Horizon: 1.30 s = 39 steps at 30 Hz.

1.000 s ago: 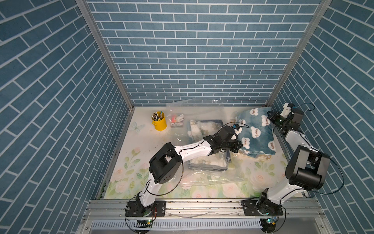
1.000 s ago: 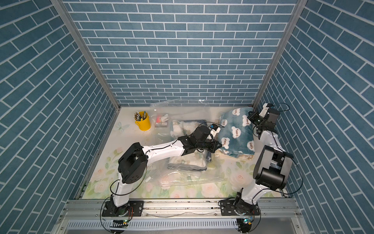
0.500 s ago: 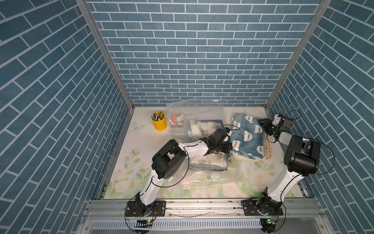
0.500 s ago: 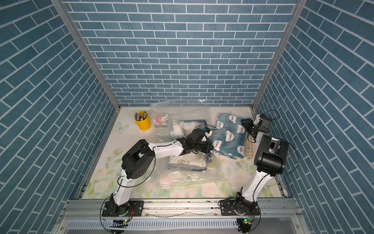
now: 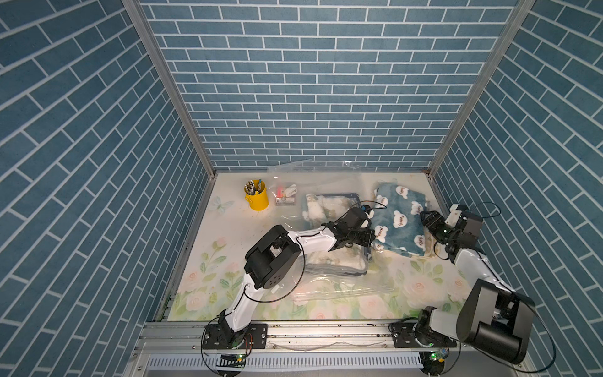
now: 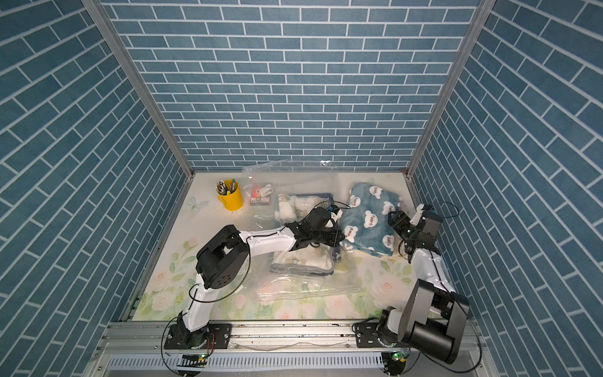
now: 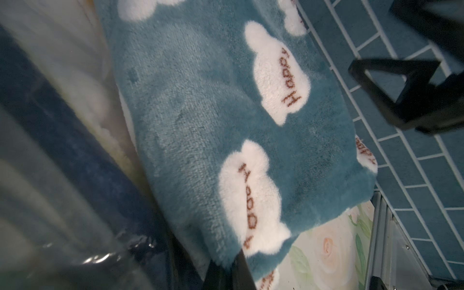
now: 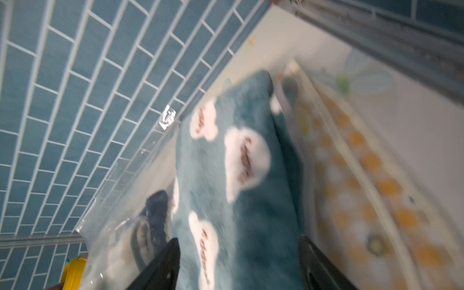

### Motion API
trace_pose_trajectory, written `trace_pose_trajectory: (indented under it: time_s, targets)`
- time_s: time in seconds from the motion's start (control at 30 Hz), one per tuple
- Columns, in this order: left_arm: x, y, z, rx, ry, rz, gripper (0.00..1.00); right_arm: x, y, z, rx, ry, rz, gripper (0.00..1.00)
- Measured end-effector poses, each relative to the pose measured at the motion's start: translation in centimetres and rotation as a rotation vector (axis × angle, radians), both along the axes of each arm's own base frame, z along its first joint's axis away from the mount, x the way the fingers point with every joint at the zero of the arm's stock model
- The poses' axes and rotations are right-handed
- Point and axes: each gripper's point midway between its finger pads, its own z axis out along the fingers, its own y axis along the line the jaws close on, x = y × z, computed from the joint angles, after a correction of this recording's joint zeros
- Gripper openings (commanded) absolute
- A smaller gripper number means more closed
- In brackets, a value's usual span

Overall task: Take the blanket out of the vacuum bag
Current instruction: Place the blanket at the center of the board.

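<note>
My left hand (image 7: pixel 229 271) is pinched shut on the blanket's (image 5: pixel 399 212) corner. My right hand (image 8: pixel 238 239) stands wide, straddling its far edge. The blanket lies on the desk (image 5: pixel 228 228), beside the vacuum bag (image 5: pixel 329 289).

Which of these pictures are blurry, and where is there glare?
Right wrist view: smeared throughout, teal cloud-print fleece blanket included. Left wrist view: blanket sharp, clear crinkly plastic vacuum bag blurred, with glints. Both top views: crisp, sheen on the bag.
</note>
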Motion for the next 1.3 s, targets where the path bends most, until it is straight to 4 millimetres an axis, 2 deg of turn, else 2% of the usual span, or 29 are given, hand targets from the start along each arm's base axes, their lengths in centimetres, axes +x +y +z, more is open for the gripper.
trace_pose_trajectory:
  time_s: [0.1, 0.23, 0.37, 0.5, 0.6, 0.7, 0.83, 0.9, 0.97, 1.07, 1.27, 1.3]
  targets:
    - [0.1, 0.0, 0.0, 0.002, -0.005, 0.002, 0.00, -3.2, 1.3, -3.3, 0.039, 0.104, 0.005, 0.72]
    - [0.1, 0.0, 0.6, -0.005, -0.013, 0.005, 0.00, -5.8, 2.2, -5.1, 0.041, 0.167, 0.024, 0.72]
    - [0.2, 0.1, 1.7, -0.021, -0.028, 0.009, 0.00, -6.6, 3.3, -6.0, 0.071, 0.171, 0.066, 0.68]
    - [0.2, 0.1, 2.1, -0.028, -0.035, 0.011, 0.00, -7.7, 4.9, -7.8, 0.129, 0.216, 0.110, 0.69]
    - [0.1, 0.4, 1.7, -0.022, -0.033, 0.016, 0.00, -8.0, 5.2, -7.7, 0.126, 0.216, 0.119, 0.70]
    - [0.1, 0.6, 1.3, -0.019, -0.027, 0.021, 0.00, -8.0, 5.4, -7.5, 0.131, 0.199, 0.126, 0.66]
    - [-0.1, 0.5, 1.3, -0.022, -0.025, 0.021, 0.00, -7.8, 5.8, -8.5, 0.183, 0.211, 0.131, 0.45]
    - [-0.2, 0.4, 1.3, -0.022, -0.024, 0.020, 0.00, -7.7, 6.0, -8.6, 0.208, 0.212, 0.135, 0.39]
    - [-0.3, 0.4, 1.3, -0.022, -0.026, 0.019, 0.00, -7.7, 6.2, -8.5, 0.216, 0.203, 0.140, 0.32]
    - [-0.4, 0.3, 1.2, -0.023, -0.024, 0.019, 0.00, -7.5, 6.2, -7.9, 0.210, 0.183, 0.143, 0.16]
    - [-0.7, 0.1, 1.4, -0.027, -0.024, 0.016, 0.00, -7.5, 6.0, -7.3, 0.179, 0.180, 0.145, 0.00]
    - [-0.7, 0.1, 1.5, -0.029, -0.024, 0.015, 0.00, -7.4, 5.8, -7.2, 0.169, 0.180, 0.142, 0.00]
